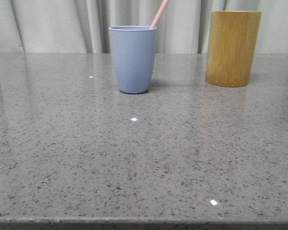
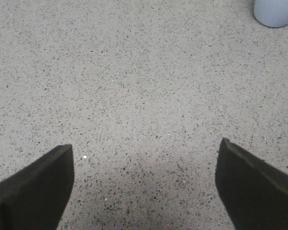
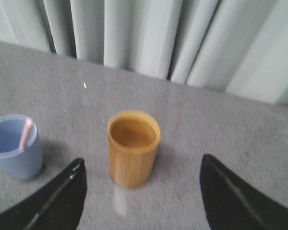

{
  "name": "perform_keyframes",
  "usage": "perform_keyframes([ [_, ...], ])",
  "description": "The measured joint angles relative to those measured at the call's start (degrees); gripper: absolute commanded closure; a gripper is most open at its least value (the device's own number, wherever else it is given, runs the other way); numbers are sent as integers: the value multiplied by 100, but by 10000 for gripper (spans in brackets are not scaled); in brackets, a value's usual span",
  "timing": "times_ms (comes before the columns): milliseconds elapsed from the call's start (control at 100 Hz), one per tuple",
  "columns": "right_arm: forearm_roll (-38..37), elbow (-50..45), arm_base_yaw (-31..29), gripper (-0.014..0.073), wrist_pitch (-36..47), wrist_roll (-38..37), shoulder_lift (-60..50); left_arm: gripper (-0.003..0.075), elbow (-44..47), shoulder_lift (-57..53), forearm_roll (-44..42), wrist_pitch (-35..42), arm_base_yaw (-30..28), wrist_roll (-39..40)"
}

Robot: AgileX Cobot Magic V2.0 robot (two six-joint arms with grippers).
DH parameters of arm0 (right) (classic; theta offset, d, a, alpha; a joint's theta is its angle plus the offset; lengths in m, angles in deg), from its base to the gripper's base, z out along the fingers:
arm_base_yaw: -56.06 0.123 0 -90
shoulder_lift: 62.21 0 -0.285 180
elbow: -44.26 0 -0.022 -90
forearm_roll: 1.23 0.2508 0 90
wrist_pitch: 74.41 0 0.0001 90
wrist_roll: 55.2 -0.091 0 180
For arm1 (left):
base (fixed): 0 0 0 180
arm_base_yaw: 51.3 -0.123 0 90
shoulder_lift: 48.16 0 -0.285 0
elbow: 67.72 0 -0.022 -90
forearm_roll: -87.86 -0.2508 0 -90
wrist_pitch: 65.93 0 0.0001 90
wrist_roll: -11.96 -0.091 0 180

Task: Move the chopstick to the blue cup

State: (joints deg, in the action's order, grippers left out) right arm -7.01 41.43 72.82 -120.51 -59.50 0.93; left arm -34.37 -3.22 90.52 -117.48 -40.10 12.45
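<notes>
The right gripper [image 3: 143, 201] hangs wide open and empty above the bamboo cup [image 3: 133, 147], and the left gripper [image 2: 145, 184] is likewise spread and empty, high over the bare table [image 2: 134, 86]. The chopstick [image 1: 159, 14] stands leaning inside the blue cup [image 1: 133, 59], so the transfer looks done.

The right gripper [image 3: 143, 191] is spread wide with nothing between its dark fingers [image 3: 57, 199]. On the grey speckled table [image 3: 221, 129] the bamboo cup [image 3: 133, 148] stands upright. The blue cup [image 3: 15, 146] stands beside it, apart, with the chopstick [image 3: 26, 133] leaning inside. Pale curtains [image 3: 149, 33] hang behind.
</notes>
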Motion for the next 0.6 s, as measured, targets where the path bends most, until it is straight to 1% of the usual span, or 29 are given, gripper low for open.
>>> perform_keyframes([
  [110,-135,-657,0,87,-130,-127,-559,132,0,0,0,0,0,0],
  [310,-514,-1841,0,87,-404,-655,-1626,132,0,0,0,0,0,0],
  [450,-597,-2404,0,87,-713,-880,-2318,132,0,0,0,0,0,0],
  [600,-607,-2709,0,87,-951,-1046,-2906,132,0,0,0,0,0,0],
])
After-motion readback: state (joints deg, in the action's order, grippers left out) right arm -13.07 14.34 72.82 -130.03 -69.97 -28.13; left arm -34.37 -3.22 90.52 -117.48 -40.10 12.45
